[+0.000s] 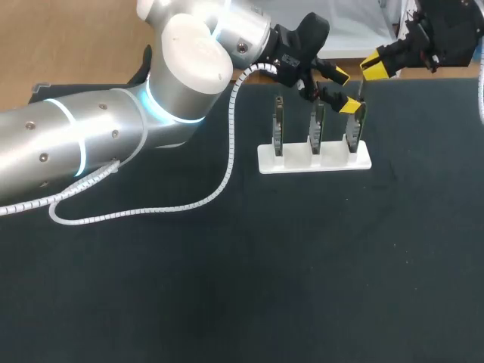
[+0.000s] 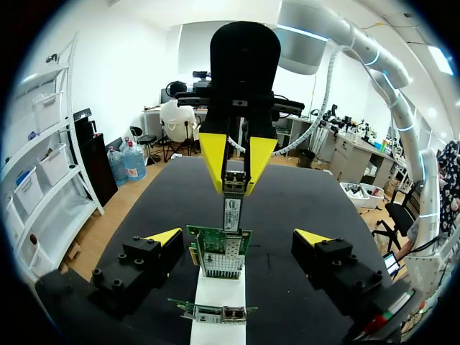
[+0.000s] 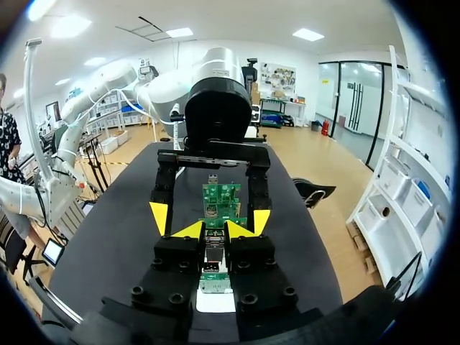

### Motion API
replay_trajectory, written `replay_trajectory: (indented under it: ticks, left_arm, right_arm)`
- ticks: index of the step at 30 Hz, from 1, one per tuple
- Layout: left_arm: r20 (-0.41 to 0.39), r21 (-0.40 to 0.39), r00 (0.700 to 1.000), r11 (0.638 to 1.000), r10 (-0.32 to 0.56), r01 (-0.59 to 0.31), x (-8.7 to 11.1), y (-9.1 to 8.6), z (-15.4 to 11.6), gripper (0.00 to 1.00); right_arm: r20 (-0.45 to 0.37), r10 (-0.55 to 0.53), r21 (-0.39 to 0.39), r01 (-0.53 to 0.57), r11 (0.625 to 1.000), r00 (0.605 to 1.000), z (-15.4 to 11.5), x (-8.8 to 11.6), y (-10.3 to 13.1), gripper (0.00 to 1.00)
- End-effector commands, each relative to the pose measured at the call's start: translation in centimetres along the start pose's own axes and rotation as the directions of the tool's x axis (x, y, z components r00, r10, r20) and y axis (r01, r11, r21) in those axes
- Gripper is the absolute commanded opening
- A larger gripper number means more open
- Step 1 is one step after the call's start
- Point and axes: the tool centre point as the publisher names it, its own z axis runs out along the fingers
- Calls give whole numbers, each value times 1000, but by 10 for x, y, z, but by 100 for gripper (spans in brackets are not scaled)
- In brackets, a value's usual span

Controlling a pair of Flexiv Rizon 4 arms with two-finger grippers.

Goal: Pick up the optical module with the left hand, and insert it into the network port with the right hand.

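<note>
One black table (image 1: 227,287) carries all items. Two arms work over its far side. The left arm (image 1: 98,136), the largest body in the head view, enters from the left and reaches past the middle. A white coiled cable (image 1: 228,144) hangs from it onto the table. The right arm (image 1: 446,30) enters at the far right corner.

A white stand (image 1: 299,161) sits on the table and holds three cards (image 1: 316,125) upright in a row, each apart from the next.

The left claw (image 1: 345,90) is released. Its fingers are spread wide, one on each side of the right card (image 1: 355,127), and touch nothing. In the left wrist view this card stands between the two yellow tips with clear gaps on both sides.

The right claw (image 1: 376,66) is directly above the right card, fingers slanting down, and grasps the module (image 2: 231,207) between its yellow tips. The module hangs vertical and in line with the card. Its lower end is at the card's top edge. Whether it has entered the card cannot be told.
</note>
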Motion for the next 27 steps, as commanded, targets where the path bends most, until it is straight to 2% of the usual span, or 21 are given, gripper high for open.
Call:
replay_trajectory:
  ticks: [1,8,27]
  left_arm:
    - [-6,3,1000,1000,-2,2,-1,2,0,100]
    - [-6,3,1000,1000,-2,2,-1,2,0,100]
    - [-6,3,1000,1000,-2,2,-1,2,0,100]
  right_arm:
    - [-4,-5,0,5,1000,1000,0,0,4,0]
    - [-3,-12,21,12,1000,1000,1,1,5,0]
    - [-18,-3,5,3,1000,1000,3,9,6,0]
